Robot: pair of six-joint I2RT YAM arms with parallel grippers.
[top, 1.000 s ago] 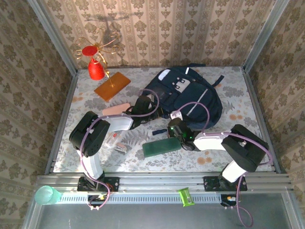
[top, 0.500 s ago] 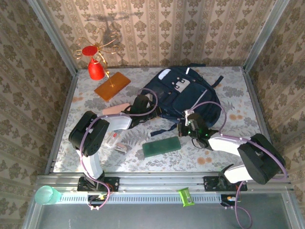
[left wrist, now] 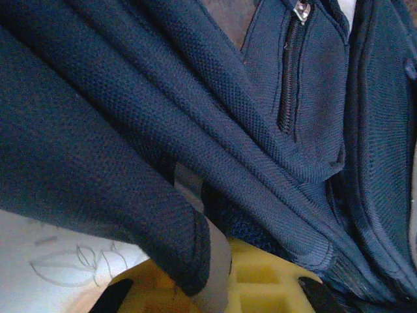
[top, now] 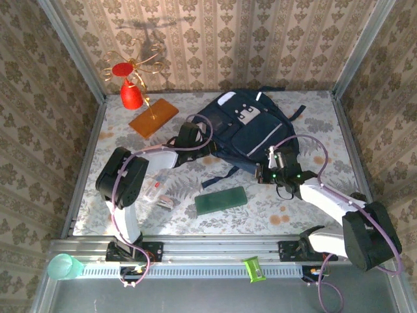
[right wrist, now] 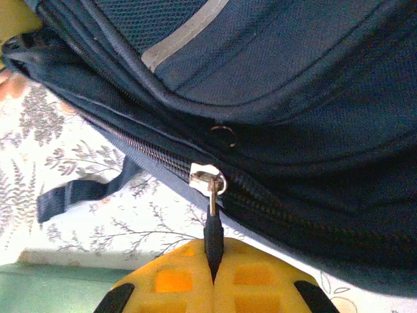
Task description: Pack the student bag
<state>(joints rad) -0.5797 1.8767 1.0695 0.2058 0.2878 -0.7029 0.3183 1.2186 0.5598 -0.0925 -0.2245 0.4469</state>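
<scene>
The top external camera looks down from high behind the near edge over the whole table [top: 339,130]. Both wrist cameras sit close against the student bag [top: 251,134], left facing its folds, right its zip pull [right wrist: 212,236]; all views share it

The left pincer [left wrist: 212,277] grips a navy fold of the student bag [left wrist: 130,117] below a zip [left wrist: 287,85].

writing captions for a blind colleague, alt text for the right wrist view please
The right gripper, jaws shut, pinches the dark zip pull of the navy student bag, below its silver slider. A loose strap lies on the floral table at left.
</scene>
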